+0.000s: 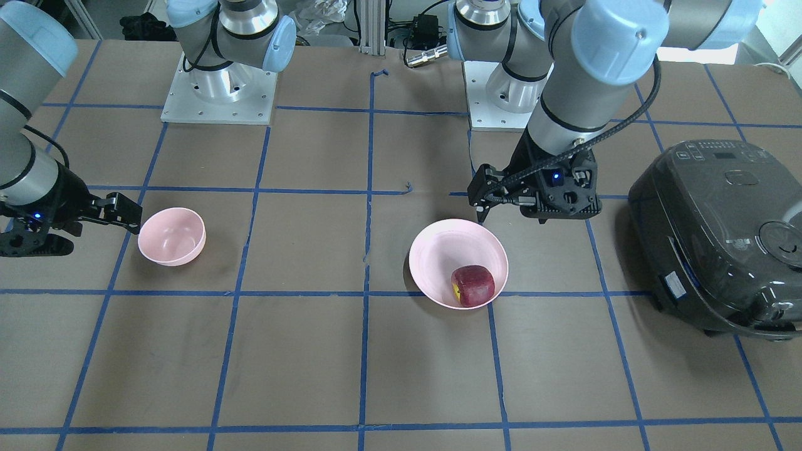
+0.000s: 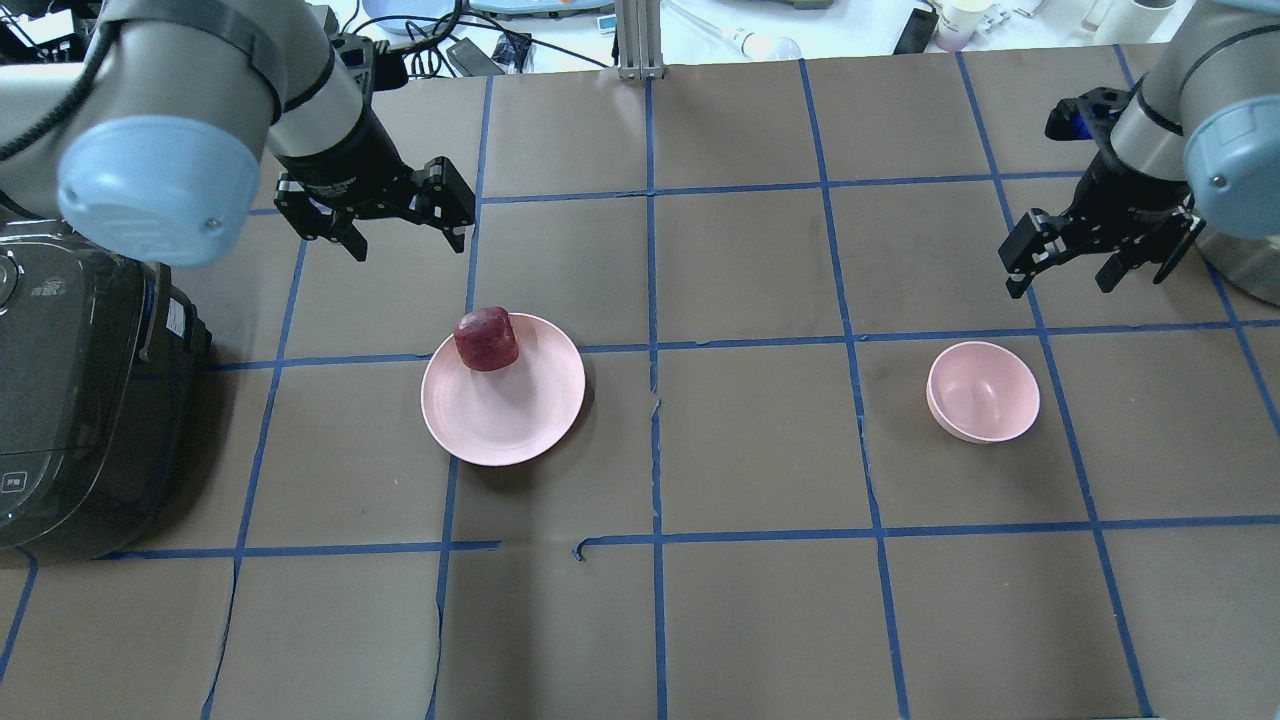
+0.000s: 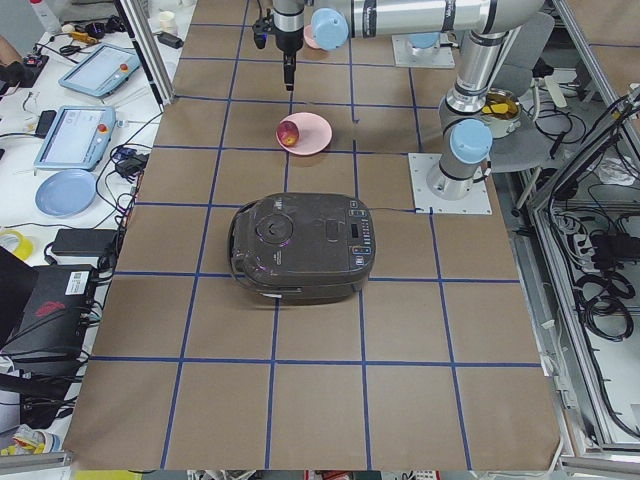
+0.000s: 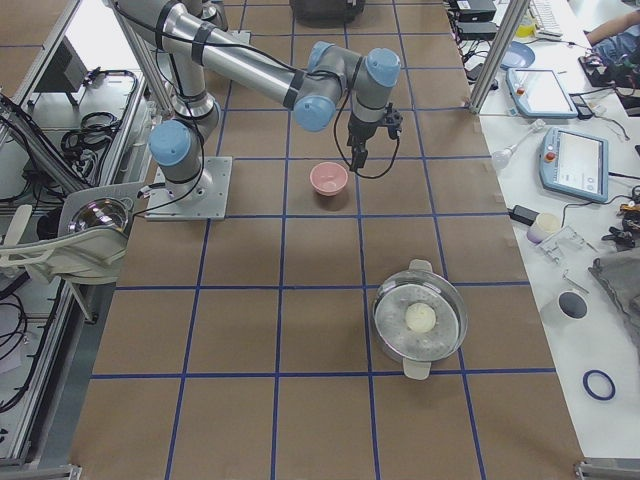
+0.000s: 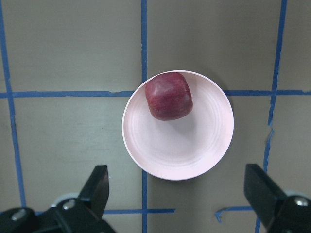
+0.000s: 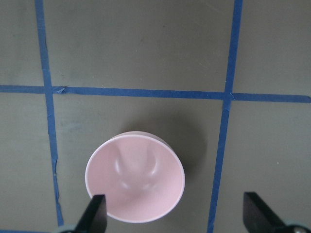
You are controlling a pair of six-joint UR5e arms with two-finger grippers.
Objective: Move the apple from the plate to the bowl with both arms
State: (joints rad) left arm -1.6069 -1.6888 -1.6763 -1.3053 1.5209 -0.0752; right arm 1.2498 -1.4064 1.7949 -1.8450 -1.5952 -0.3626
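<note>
The dark red apple (image 2: 486, 338) sits on the far edge of the wide pink plate (image 2: 510, 410), left of the table's middle. My left gripper (image 2: 410, 240) is open and empty, hovering above and just beyond the plate. In the left wrist view the apple (image 5: 168, 95) and plate (image 5: 180, 150) lie below the spread fingers (image 5: 97, 187). The small deep pink bowl (image 2: 983, 392) stands empty on the right. My right gripper (image 2: 1060, 275) is open and empty, hovering above and just beyond the bowl (image 6: 135, 183).
A dark rice cooker (image 2: 70, 400) stands at the table's left end, close to the left arm. A steel pot (image 4: 420, 320) with a white lump in it stands toward the right end. Blue tape lines grid the brown tabletop.
</note>
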